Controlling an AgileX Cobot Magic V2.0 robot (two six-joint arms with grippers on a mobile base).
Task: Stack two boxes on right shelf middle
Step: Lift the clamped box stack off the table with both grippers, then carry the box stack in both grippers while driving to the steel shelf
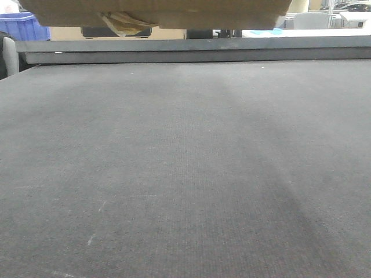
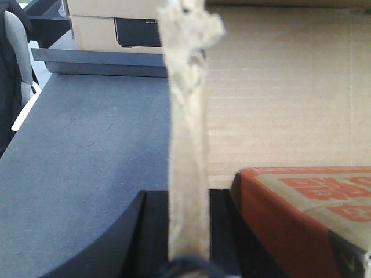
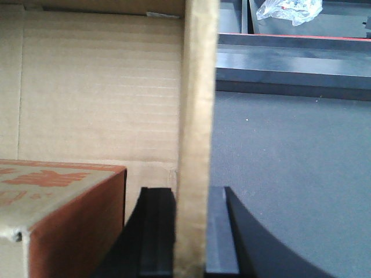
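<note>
Only the underside of the cardboard box (image 1: 156, 11) shows in the front view. The top edge cuts off the rest, and a crumpled yellowish tape scrap (image 1: 124, 24) hangs below it. The box hangs clear above the dark bench (image 1: 185, 174), well apart from its surface.

The left gripper (image 2: 186, 197) is clenched on one frayed wall of the box, with a black finger on each face. The right gripper (image 3: 190, 191) is clamped the same way on the opposite wall. Both arms are out of sight.

Inside the box lies a red-printed carton (image 2: 301, 214), only partly in frame and its lettering too blurred to read.

Beneath the box the bench is broad and bare as far as a raised grey rail (image 1: 191, 53) along its far edge.

Beyond that rail stand a blue bin (image 1: 23, 26) on the left and a tan box with a dark label (image 2: 98, 29). A grey chair back (image 2: 17, 52) stands off the bench's left side. A crumpled clear plastic bag (image 3: 287, 8) lies past the rail on the right.
</note>
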